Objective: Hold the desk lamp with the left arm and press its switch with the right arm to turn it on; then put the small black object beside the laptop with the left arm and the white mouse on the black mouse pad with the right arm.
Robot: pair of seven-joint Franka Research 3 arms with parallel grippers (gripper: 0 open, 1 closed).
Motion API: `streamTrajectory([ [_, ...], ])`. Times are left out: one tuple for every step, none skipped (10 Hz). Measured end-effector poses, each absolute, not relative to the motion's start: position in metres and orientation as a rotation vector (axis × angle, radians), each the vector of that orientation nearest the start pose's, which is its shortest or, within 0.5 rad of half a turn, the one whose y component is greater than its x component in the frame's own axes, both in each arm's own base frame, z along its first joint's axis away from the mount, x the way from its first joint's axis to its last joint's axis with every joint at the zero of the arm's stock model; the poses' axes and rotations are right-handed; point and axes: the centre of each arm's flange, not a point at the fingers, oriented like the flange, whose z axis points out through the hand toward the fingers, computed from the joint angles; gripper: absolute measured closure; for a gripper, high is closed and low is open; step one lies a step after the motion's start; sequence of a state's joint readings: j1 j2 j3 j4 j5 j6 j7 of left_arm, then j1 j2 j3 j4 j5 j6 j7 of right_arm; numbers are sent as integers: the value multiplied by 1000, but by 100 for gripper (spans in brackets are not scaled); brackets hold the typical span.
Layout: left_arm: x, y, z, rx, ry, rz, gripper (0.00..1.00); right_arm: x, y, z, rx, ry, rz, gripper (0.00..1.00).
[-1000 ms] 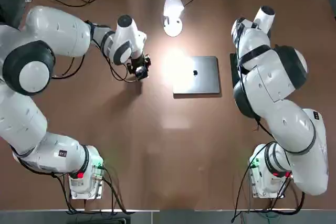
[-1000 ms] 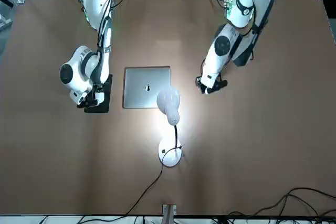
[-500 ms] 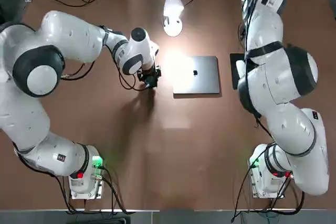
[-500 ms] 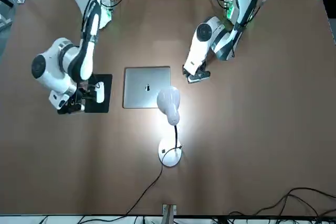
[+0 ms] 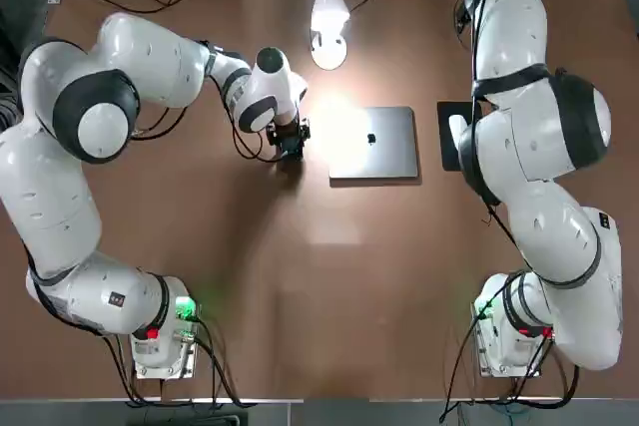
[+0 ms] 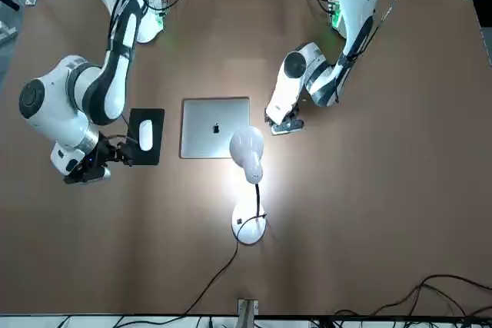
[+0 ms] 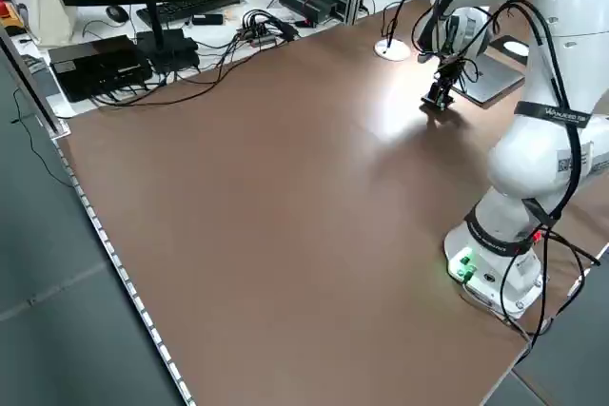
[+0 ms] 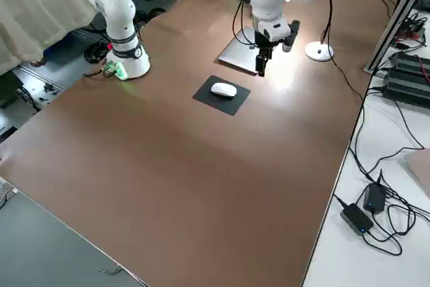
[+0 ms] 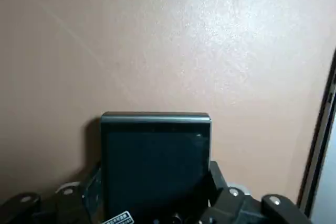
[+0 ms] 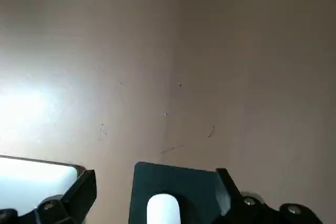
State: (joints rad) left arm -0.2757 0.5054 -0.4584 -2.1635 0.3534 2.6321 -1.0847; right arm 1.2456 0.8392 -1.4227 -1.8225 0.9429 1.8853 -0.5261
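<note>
The desk lamp (image 6: pixel 247 151) is lit, its round base (image 5: pixel 327 50) at the table's far edge. My left gripper (image 5: pixel 290 137) is shut on the small black object (image 9: pixel 156 166), low over the table just left of the silver laptop (image 5: pixel 372 142). The white mouse (image 6: pixel 145 134) lies on the black mouse pad (image 6: pixel 150 155), right of the laptop. My right gripper (image 6: pixel 81 170) hangs open and empty, raised on the far side of the pad. In the right wrist view the mouse (image 10: pixel 164 205) shows between its spread fingers, well below them.
The lamp's cable (image 6: pixel 207 282) runs off the far edge of the table. Cables and boxes (image 7: pixel 143 45) lie on the bench beyond it. Both arm bases (image 5: pixel 160 336) stand at the near edge.
My left gripper carried the black object rightward, up to the laptop's left side. My right gripper drew up and away from the pad toward the far side, leaving the mouse on it.
</note>
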Motion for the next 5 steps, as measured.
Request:
streamTrajectory([
  [411,-389,182,-3191,-118,-3,21,630,94,378,-3137,-97,-52,0],
  [411,-390,180,-3190,-102,-6,21,646,113,374,-3166,-78,21,0],
  [412,-391,178,-3190,-99,-4,21,664,118,377,-3181,-77,82,0],
  [412,-391,177,-3190,-101,-1,19,680,106,391,-3194,-94,119,0],
  [413,-391,178,-3191,-103,-3,8,691,83,408,-3191,-114,139,0],
])
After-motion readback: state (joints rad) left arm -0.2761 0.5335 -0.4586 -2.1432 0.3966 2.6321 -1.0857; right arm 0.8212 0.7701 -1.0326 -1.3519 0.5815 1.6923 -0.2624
